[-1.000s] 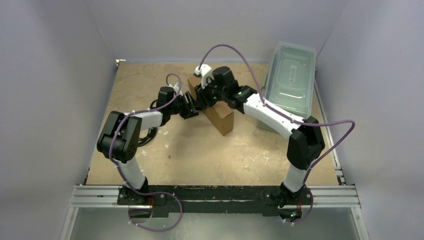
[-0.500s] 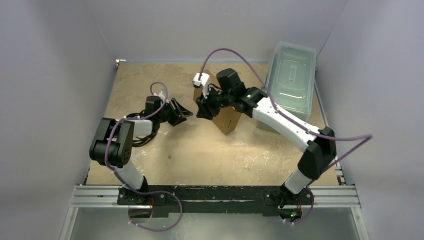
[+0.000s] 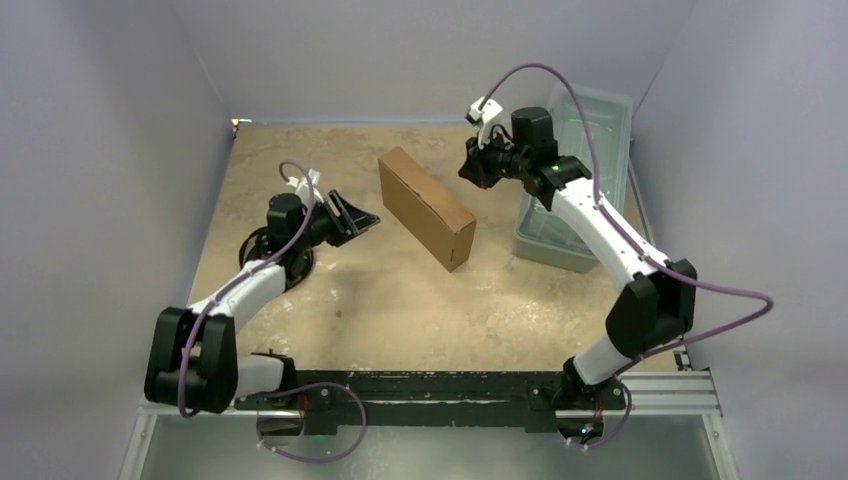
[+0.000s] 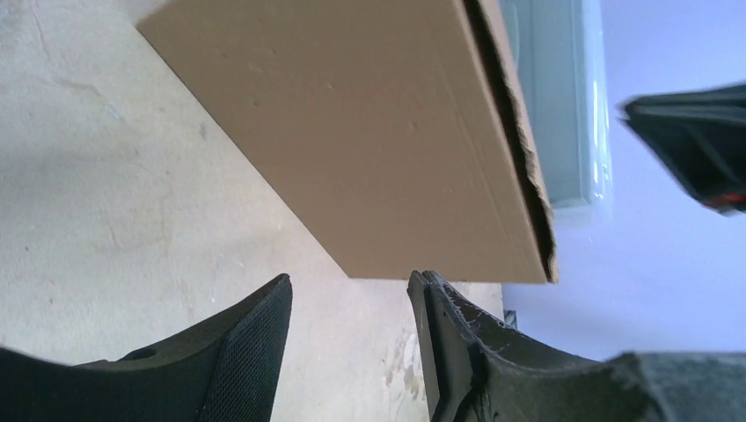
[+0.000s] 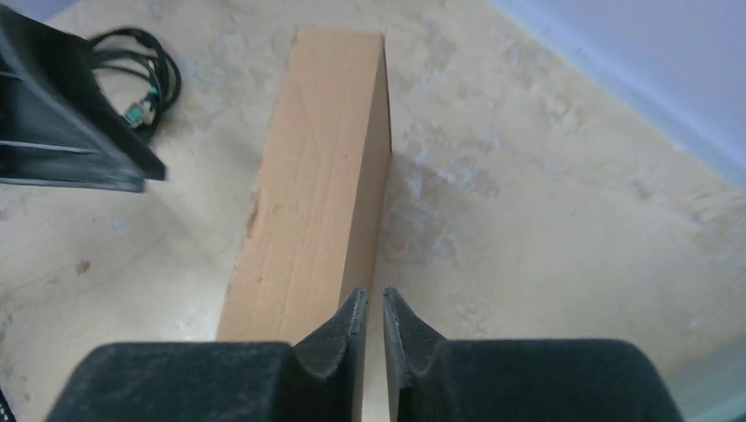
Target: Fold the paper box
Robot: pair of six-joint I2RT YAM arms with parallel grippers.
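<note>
A folded brown box (image 3: 425, 205) sits closed near the middle of the desk (image 3: 400, 310), set on a diagonal with one end toward the back wall (image 3: 400, 50) and the other toward the near rail (image 3: 450, 395); neither arm touches it. The left hand (image 3: 358, 215) hovers just left of the box with its fingers about half open and nothing between them; its wrist camera looks across the gap at a broad cardboard face and a dark, ragged corrugated edge. The right hand (image 3: 470, 165) hangs above the desk by the box's far right side, its fingers drawn almost together with only a thin slit between them, gripping nothing. A clear plastic bin (image 3: 600, 130) with its lid on stands against the right wall, well apart from the box. The desk is a tan, mottled board marked with pale scuffs and blotches, and a coil of black cable (image 3: 262, 245) lies on it under the left arm. Plain, pale lavender-grey walls close in the desk on three sides, and purple cables (image 3: 560, 90) loop from both arms.
</note>
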